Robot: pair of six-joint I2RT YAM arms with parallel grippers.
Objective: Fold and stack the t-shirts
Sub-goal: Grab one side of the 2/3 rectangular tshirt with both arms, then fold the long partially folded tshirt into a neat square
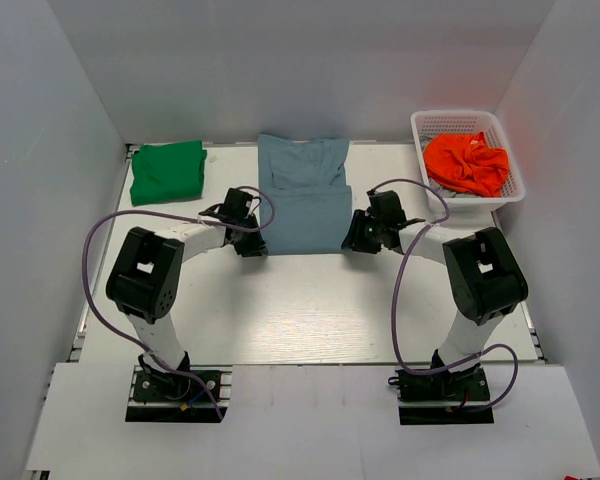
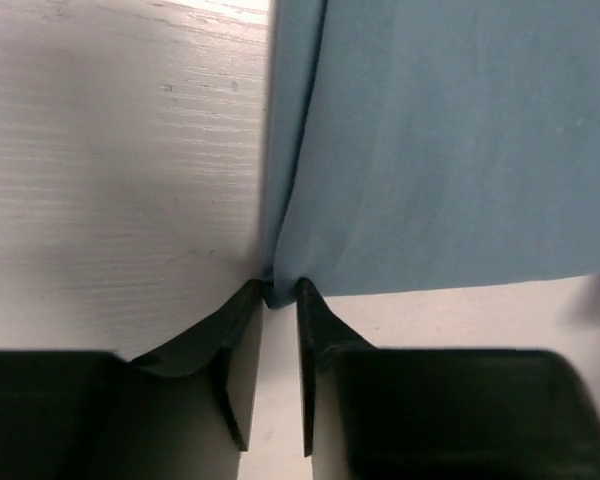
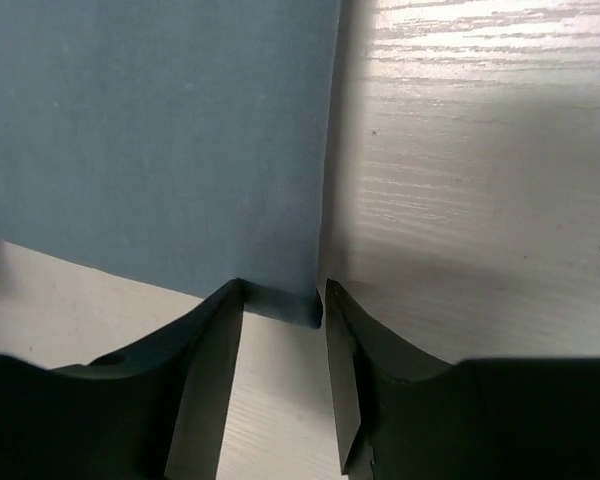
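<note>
Cloth of this kind is judged light, limp and unable to hold a shape, so it is best taken at two corners at once and kept taut between them. Seen from above, the slate-blue t-shirt (image 1: 302, 195) is spread flat on the counter (image 1: 300, 310) toward 12 o'clock from the middle. Its lower part is apparently doubled up, so that a straight near edge is presented. The green t-shirt (image 1: 167, 172) is laid, folded small, at about 10 o'clock, well apart from the blue one. A white basket (image 1: 458, 115) with an orange cloth (image 1: 467, 163) in it is seen at 2 o'clock.

The left end effector (image 1: 248, 240) is set at the shirt's 7 o'clock corner. In the left wrist view its jaws stand almost together with a nip of blue cloth caught between the tips, so it is taken to be clenched on that corner. The right end effector (image 1: 365, 235) is set at the 5 o'clock corner. Its jaws stand wider, astride the corner, and whether the cloth is pinched or merely flanked cannot be told. A further fold toward 12 o'clock is judged to be the step in hand. If one corner is held more loosely, the cloth is likely to slip and the fold to be skewed.
</note>
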